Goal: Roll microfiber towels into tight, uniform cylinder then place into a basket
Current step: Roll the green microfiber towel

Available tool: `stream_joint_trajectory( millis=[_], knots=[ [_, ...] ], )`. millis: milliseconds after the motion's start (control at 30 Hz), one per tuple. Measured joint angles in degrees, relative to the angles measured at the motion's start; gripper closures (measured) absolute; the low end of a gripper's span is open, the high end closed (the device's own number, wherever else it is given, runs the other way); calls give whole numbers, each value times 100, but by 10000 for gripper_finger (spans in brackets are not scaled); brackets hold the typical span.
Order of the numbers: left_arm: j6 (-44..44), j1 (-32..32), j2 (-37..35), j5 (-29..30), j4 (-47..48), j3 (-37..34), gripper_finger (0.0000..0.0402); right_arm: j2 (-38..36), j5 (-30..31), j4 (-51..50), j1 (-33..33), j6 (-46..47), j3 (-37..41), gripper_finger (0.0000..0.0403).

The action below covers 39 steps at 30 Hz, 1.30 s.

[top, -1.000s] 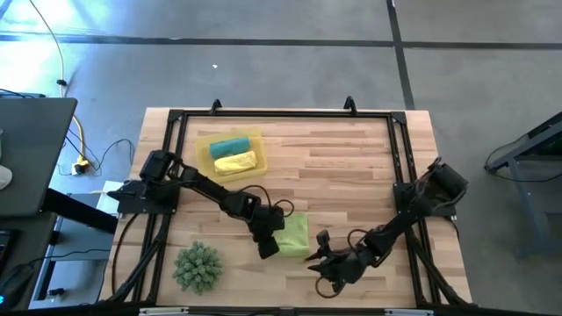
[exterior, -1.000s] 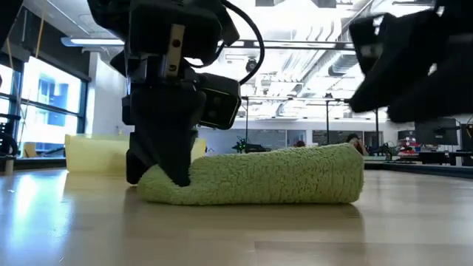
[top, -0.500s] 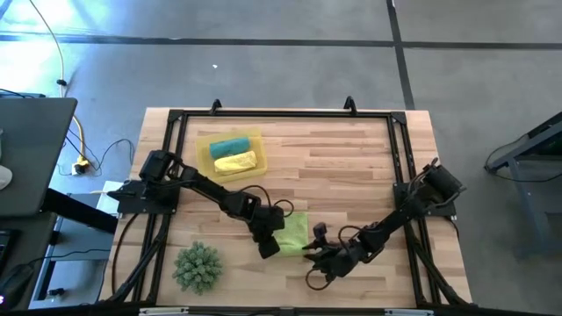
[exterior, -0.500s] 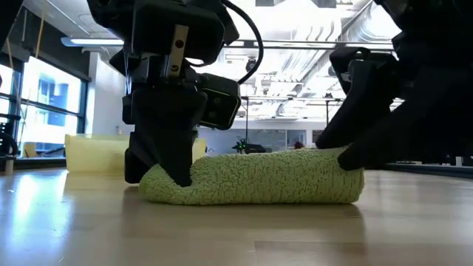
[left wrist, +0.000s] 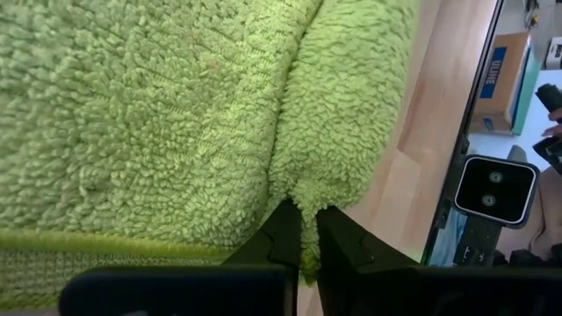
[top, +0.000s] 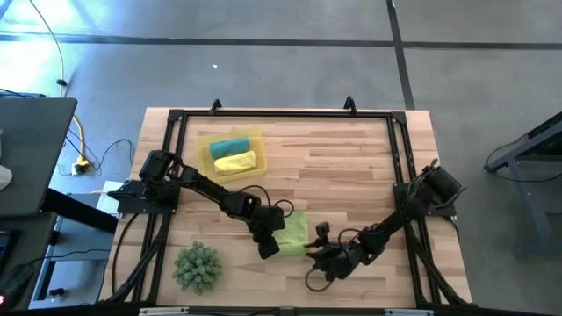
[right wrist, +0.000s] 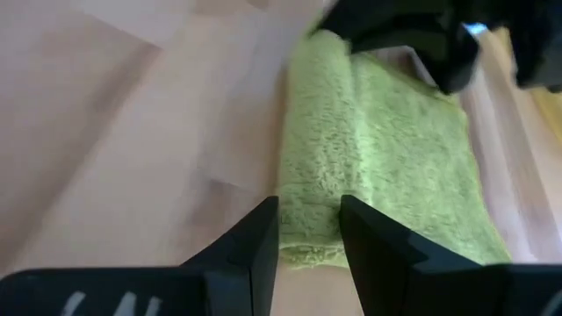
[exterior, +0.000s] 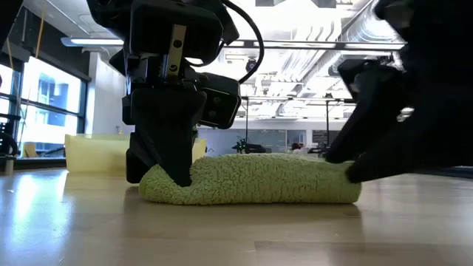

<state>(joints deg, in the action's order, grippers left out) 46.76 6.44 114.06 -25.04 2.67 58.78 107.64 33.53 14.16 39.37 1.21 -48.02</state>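
Note:
A lime green towel [top: 295, 232] lies partly rolled near the table's front middle, its rolled part [right wrist: 318, 167] beside a flat part [right wrist: 413, 158]. My left gripper [top: 267, 248] is shut on the roll's left end. My right gripper [top: 314, 255] is open at the roll's right end [exterior: 336, 181], with one finger on each side of it. A teal roll [top: 228, 146] and a yellow roll [top: 236, 162] lie in the basket [top: 204, 140] at the far left. My left gripper pinches a bunched fold at the roll's left end [left wrist: 307, 197] between its two shut fingers. The fingers slant down from the table's far left. The towel rests on the table. My right gripper straddles the roll's right end [right wrist: 309, 230], one finger [right wrist: 256, 239] on each side, slanting down from the table's right. In the low view a finger [exterior: 362, 166] lies against that end, which sits flattened on the table.
A spiky green plant-like ball [top: 197, 266] sits at the near left corner. A dark frame [top: 281, 114] runs round the table top. Bare wood lies at the table's far right [top: 351, 158].
My right gripper has gone toward the table's far side and down to the roll's right end, tipping more steeply, and now straddles it. That end of the towel sits lower than before.

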Motion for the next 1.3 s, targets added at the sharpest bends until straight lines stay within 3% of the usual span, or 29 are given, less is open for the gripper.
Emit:
stream_joint_trajectory(
  millis=[200, 300, 533, 700, 833, 1067, 1167, 1300],
  knots=[
    [11, 0, 0, 13, -64, -2, 394, 8, 14, -207, -263, -8, 3, 284],
    [15, -4, 0, 37, -80, -2, 394, 22, -510, -302, -408, 33, 3, 273],
    [70, -5, 0, 26, -216, -4, 394, 191, -843, -187, -626, 484, -21, 211],
    [121, -17, -40, -405, -303, -8, 386, 228, -1179, -325, -746, 978, -23, 181],
    [-128, -15, -171, -462, -209, -26, 362, 235, -1254, -456, -764, 1369, -23, 196],
    [-247, -195, -270, -398, 234, -15, 342, 244, -1252, -466, -664, 903, -19, 285],
    [-410, -198, -264, -78, 520, 11, 351, 168, -1227, -517, -595, 944, -4, 282],
    [-545, -180, -276, 178, 674, 22, 367, -80, -1291, -689, -563, 1034, 20, 234]
  ],
)
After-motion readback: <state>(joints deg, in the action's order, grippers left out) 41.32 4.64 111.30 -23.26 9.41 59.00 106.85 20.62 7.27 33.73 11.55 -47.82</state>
